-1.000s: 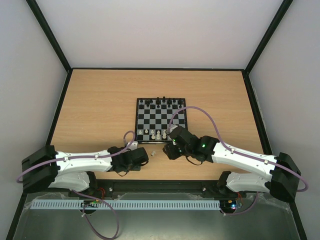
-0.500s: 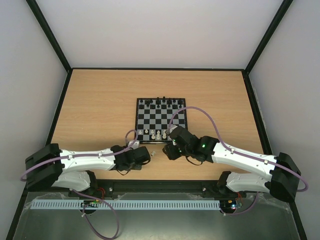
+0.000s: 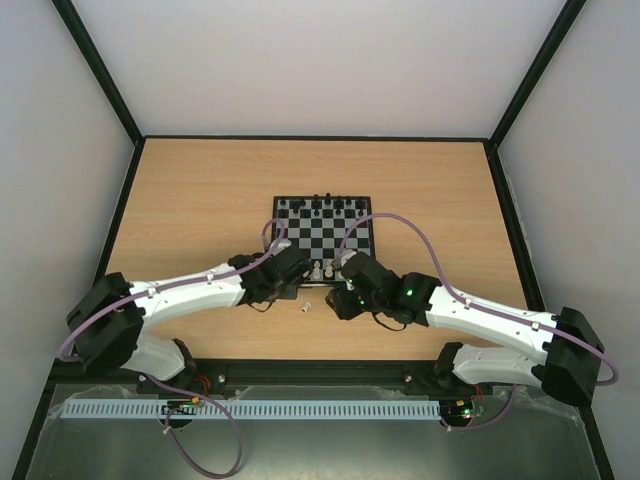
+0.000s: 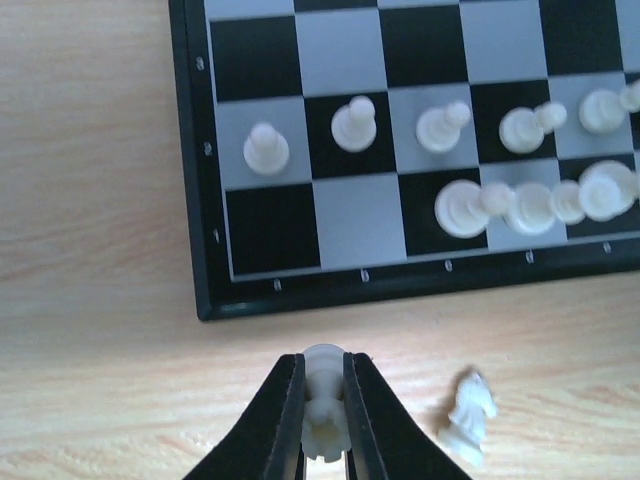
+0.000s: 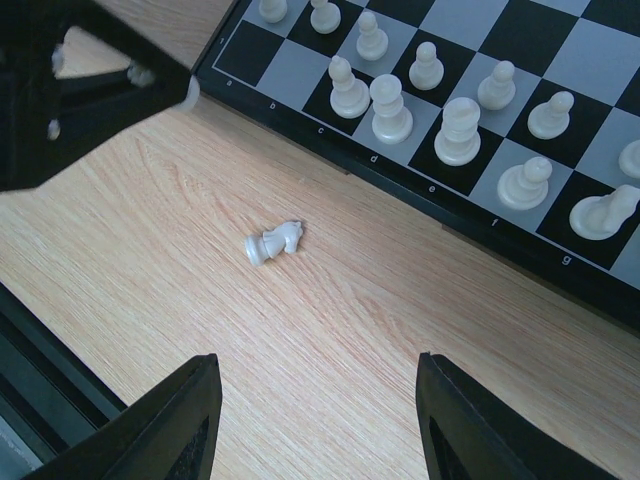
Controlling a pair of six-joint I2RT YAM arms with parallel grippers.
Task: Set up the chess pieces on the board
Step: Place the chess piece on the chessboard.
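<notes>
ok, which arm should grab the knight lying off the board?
Right. The right claw is open and hovers by the knight; the left claw is shut on another piece.

Light wood-grain tabletop (image 3: 200, 200), edged by a black frame (image 3: 120, 212); pale walls (image 3: 320, 60) on three sides. Small black chess pieces (image 3: 317, 203) stand upright in a row.

Wood-grain table (image 5: 330, 340), plastic chess pieces (image 5: 391, 108)

Board (image 5: 400, 172) border: letters c, d, e (faint).
</notes>
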